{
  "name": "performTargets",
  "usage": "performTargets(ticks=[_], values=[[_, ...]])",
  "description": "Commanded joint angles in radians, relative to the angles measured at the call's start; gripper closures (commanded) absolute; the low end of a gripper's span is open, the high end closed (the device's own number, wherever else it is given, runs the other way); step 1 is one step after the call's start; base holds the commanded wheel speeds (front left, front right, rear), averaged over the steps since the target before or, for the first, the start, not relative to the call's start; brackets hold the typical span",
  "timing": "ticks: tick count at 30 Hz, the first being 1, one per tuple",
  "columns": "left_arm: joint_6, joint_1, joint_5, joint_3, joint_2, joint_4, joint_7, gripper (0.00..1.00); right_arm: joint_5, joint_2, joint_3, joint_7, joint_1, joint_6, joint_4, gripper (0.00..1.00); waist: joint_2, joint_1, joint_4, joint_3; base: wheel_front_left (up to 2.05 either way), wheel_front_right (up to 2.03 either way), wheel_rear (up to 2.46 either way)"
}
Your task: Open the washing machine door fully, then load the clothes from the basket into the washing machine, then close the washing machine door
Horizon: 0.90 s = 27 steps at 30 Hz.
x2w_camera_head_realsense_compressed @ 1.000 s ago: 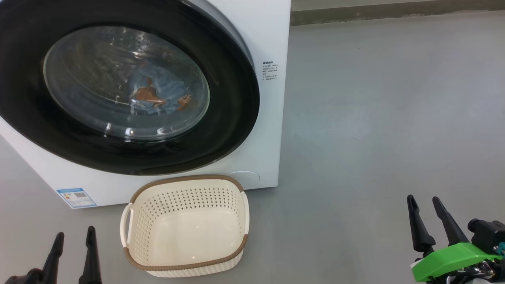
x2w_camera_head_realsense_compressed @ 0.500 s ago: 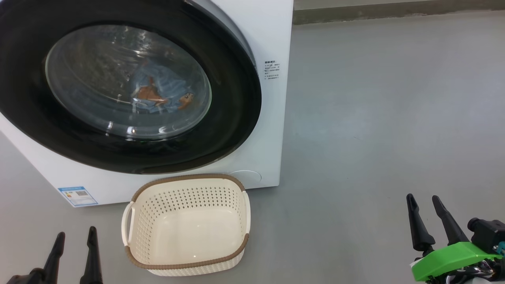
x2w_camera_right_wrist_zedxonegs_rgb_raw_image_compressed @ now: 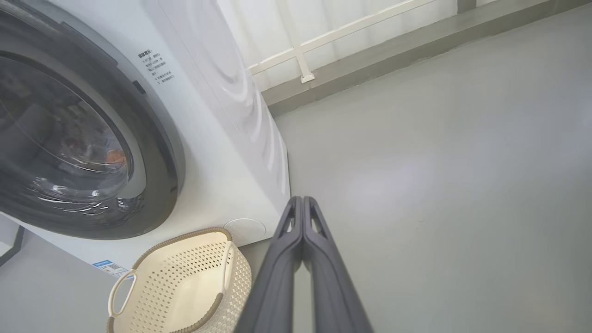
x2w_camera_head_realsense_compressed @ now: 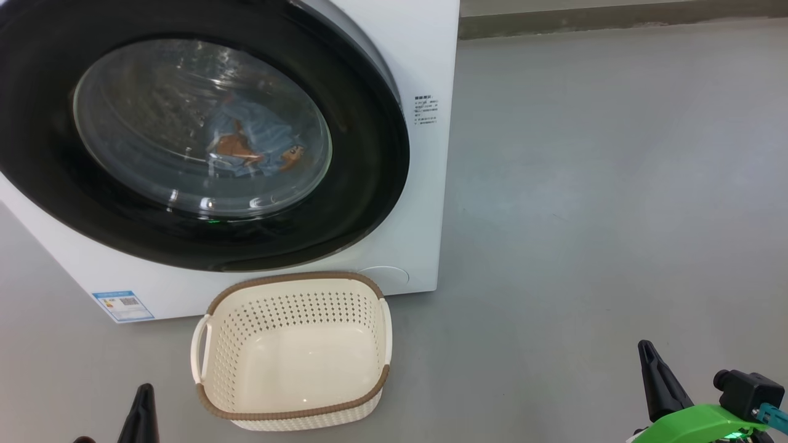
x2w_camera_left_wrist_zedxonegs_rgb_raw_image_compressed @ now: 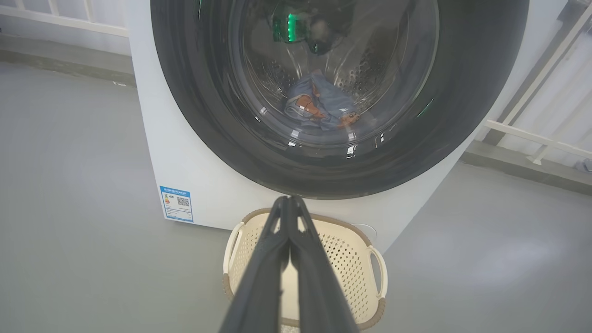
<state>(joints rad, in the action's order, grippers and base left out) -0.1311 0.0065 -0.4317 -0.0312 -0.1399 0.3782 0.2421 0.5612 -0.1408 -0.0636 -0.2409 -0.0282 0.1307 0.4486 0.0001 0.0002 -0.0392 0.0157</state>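
The white washing machine (x2w_camera_head_realsense_compressed: 406,55) fills the upper left of the head view, and its black-ringed round door (x2w_camera_head_realsense_compressed: 369,184) lies shut against the front. Through the glass I see light blue clothes (x2w_camera_head_realsense_compressed: 258,141) with orange-brown prints inside the drum; the same clothes (x2w_camera_left_wrist_zedxonegs_rgb_raw_image_compressed: 319,104) appear in the left wrist view. On the floor in front stands the cream basket (x2w_camera_head_realsense_compressed: 295,394) with nothing in it. My left gripper (x2w_camera_left_wrist_zedxonegs_rgb_raw_image_compressed: 289,200) is shut and empty, low at the left. My right gripper (x2w_camera_right_wrist_zedxonegs_rgb_raw_image_compressed: 303,200) is shut and empty, low at the right, well away from the basket (x2w_camera_right_wrist_zedxonegs_rgb_raw_image_compressed: 185,282).
Grey floor (x2w_camera_head_realsense_compressed: 603,184) spreads to the right of the machine. A blue label sticker (x2w_camera_head_realsense_compressed: 122,305) sits on the machine's lower front. A low kerb (x2w_camera_head_realsense_compressed: 615,15) and white railing (x2w_camera_right_wrist_zedxonegs_rgb_raw_image_compressed: 323,41) run along the back.
Both grippers have gone from open to shut, and both have sunk lower in the head view. The view has shifted slightly; door, clothes and basket stay where they were.
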Motion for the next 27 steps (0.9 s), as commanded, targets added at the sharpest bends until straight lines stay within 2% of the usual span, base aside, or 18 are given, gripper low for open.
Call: performTargets(ticks=[1, 5, 27], values=[[0.000, -0.020, -0.031, -0.008, -0.017, -0.026, -0.010, 1.00, 0.025, -0.012, 0.008, 0.007, -0.025, 0.000, -0.029, 1.00, -0.0001, 0.0013, 0.001, -0.001, 0.00, 0.00, 0.00], [0.000, -0.023, -0.070, -0.010, -0.013, -0.029, -0.022, 1.00, 0.060, -0.009, 0.014, 0.019, -0.027, 0.000, -0.034, 1.00, -0.0001, -0.0001, 0.002, 0.000, 0.00, 0.00, 0.00], [0.000, -0.042, -0.283, -0.024, 0.007, -0.048, -0.085, 1.00, 0.250, 0.011, 0.046, 0.084, -0.039, 0.000, -0.065, 1.00, -0.0001, -0.0002, 0.009, -0.003, 0.00, 0.00, 0.00]])
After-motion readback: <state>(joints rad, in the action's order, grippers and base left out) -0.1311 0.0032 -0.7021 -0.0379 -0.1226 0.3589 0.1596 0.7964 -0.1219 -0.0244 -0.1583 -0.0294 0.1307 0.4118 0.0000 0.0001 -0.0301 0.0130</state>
